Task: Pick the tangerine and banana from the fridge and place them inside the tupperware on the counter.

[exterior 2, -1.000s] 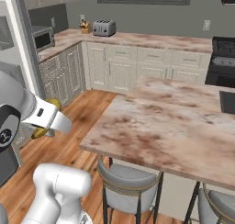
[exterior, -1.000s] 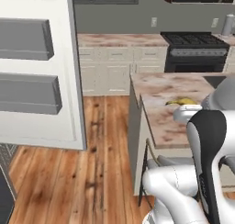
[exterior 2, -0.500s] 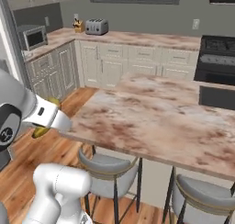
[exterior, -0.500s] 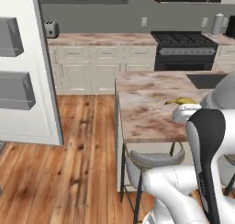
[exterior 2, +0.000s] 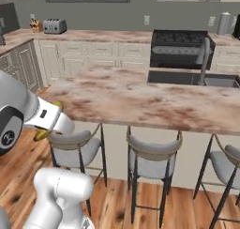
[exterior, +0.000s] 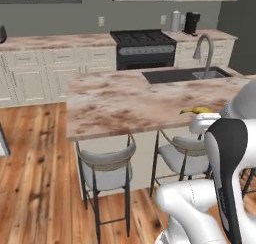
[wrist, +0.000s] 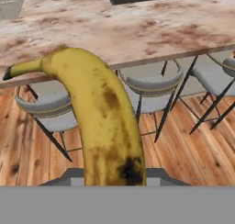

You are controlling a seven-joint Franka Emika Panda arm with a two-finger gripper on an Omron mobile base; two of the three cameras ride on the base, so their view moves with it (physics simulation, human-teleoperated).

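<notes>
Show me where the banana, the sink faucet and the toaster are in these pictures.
banana [wrist: 98,113]: hand view, middle of its yellow body, held by the shut gripper.
sink faucet [exterior: 204,46]: left base view, the curved neck.
toaster [exterior 2: 55,26]: right base view, its front side on the far counter.

At the lower right of the left base view the arm is glossy white, built of rounded, tube-like segments with a black panel along one link. At the left of the right base view a grey joint cap carries a small dark round mark, perhaps a logo, too blurred to read.
</notes>
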